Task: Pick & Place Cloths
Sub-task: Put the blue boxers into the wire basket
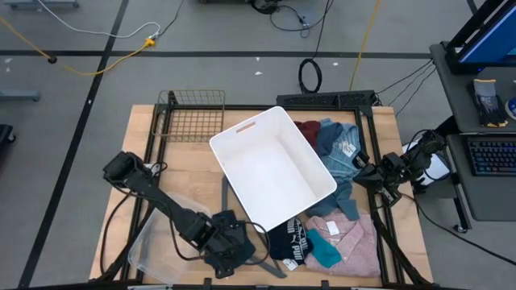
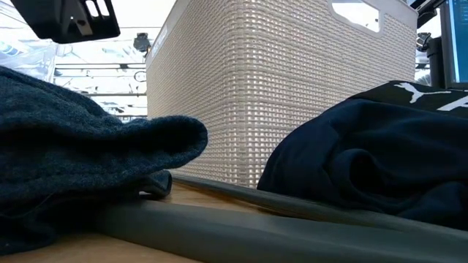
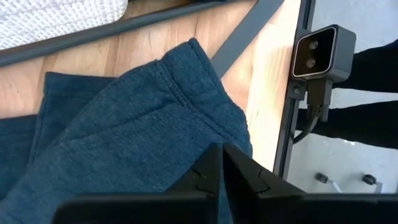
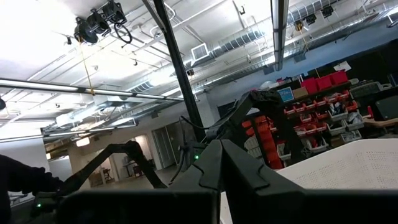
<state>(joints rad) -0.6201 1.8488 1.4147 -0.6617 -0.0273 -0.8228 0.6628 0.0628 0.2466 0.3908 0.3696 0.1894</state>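
While my left gripper [image 3: 222,163] hangs at six o'clock with fingers pressed together over the navy cloth [image 3: 124,143], the black cloth [image 1: 288,242] beside it shows white Puma print. My right gripper [image 4: 219,163], pinched together and empty, waits at three o'clock.

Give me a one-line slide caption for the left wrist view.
Left gripper, fingers together, poised over the navy garment on the wooden table near its edge.

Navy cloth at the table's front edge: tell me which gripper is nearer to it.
Left. The left gripper is right over the navy cloth, fingers nearly together. The right gripper waits shut at the table's right edge, across the white bin.
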